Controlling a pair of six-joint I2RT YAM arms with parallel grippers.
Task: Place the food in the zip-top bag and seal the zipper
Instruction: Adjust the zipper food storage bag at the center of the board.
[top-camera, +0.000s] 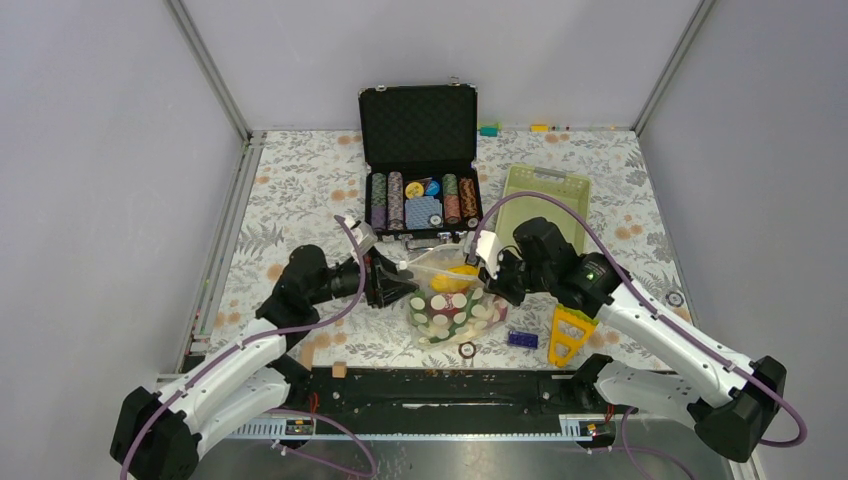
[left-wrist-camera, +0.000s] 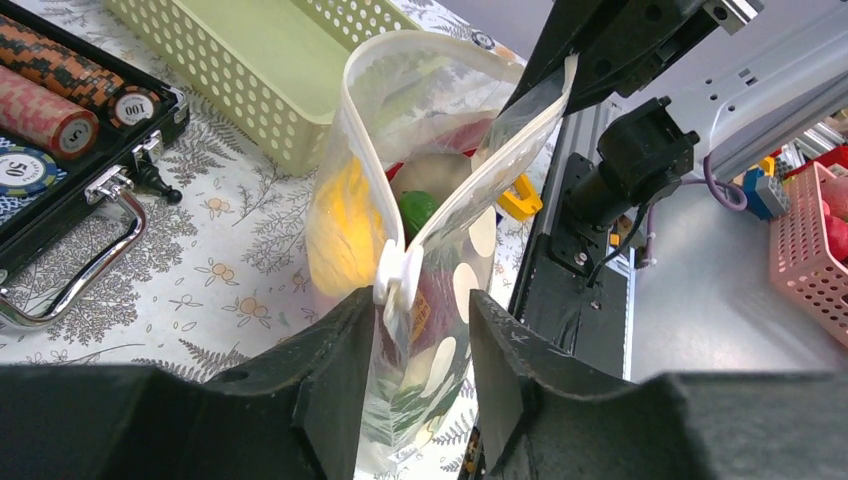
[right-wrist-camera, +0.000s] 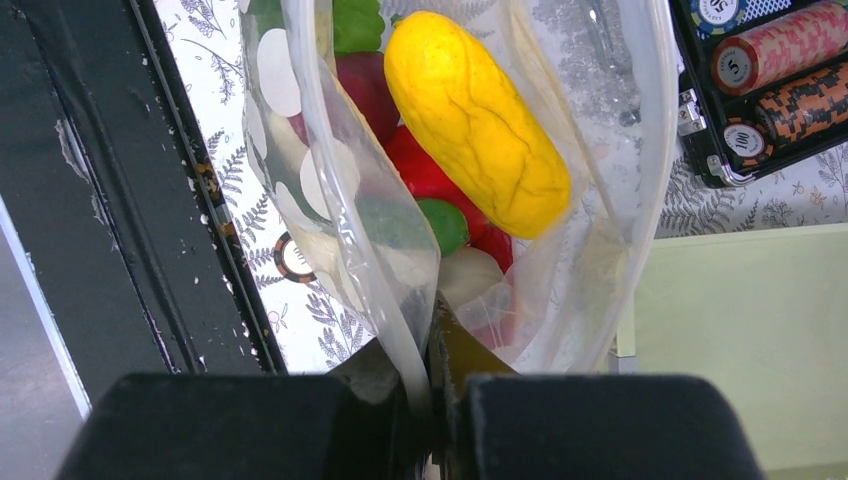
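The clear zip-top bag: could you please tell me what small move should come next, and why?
Probably close the left gripper on the white plastic zipper slider: it sits between the open fingers, the clear plastic bag gapes, and the right gripper pinches its far end.

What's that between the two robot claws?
The zip-top bag with food inside; right gripper pinches one end, left gripper straddles the other, per the top view.

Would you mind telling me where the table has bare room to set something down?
Bare cloth lies left of the chip case, with a narrower strip right of the green basket. Crowded around the zip-top bag: yellow piece, blue block, loose chip.
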